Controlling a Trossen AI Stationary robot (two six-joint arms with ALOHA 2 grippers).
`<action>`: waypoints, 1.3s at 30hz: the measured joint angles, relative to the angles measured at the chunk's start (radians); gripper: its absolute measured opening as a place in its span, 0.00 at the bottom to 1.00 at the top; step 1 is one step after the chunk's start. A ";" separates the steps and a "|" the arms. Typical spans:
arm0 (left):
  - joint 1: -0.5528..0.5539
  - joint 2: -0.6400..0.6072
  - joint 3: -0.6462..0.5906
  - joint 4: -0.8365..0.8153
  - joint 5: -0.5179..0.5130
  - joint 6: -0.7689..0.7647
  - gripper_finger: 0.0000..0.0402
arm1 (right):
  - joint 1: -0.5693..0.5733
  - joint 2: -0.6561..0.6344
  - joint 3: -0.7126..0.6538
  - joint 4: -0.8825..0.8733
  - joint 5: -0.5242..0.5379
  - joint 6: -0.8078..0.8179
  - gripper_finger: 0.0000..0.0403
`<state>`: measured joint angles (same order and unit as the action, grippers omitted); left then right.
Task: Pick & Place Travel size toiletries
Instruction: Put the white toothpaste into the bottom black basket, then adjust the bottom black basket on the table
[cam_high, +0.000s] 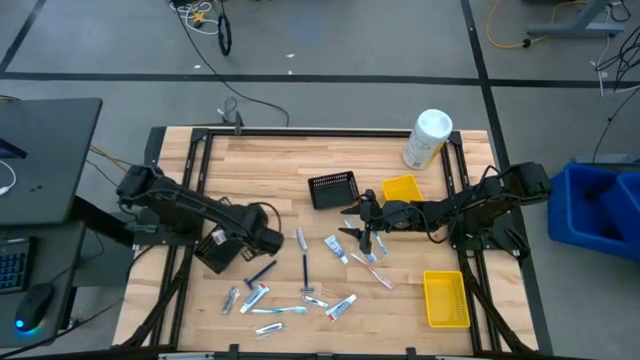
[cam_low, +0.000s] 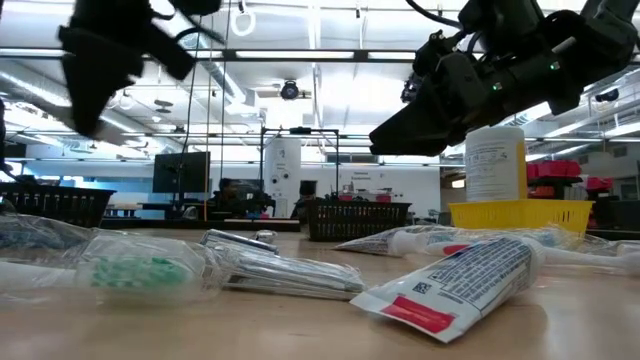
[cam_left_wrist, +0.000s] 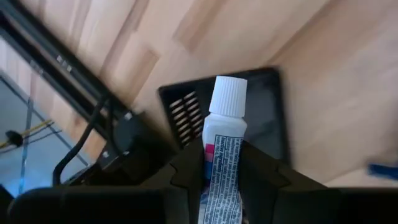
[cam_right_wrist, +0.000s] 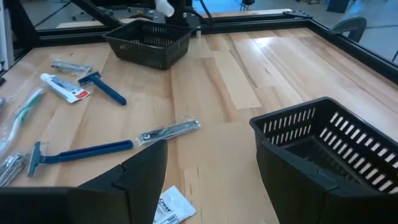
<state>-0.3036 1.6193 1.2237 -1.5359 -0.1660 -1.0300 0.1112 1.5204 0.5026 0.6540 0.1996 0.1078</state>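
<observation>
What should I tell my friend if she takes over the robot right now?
Left gripper: shut on a toothpaste tube, held above the black mesh basket at the table's left.
Right gripper: open, holding nothing, low over the middle of the table beside the other black basket.
Toiletries: the rest, toothpaste tubes, razors, toothbrushes and packets, lie loose on the wood in front of the arms.
Done: one tube picked up. No item shows inside the baskets or the yellow trays.
Left: drop that tube in, then pick and place the loose ones.
</observation>
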 joint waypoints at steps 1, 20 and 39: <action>-0.003 -0.025 -0.034 0.014 0.007 -0.020 0.23 | 0.000 0.000 0.000 0.000 -0.001 0.000 0.63; -0.057 -0.202 -0.443 0.475 0.136 -0.115 0.33 | -0.001 0.000 0.000 0.001 -0.001 0.000 0.62; -0.056 -0.202 -0.442 0.543 -0.067 -0.014 0.43 | 0.000 0.000 0.000 0.001 -0.001 0.000 0.60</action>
<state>-0.3592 1.4175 0.7818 -0.9931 -0.2331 -1.0441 0.1108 1.5204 0.5026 0.6548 0.1989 0.1078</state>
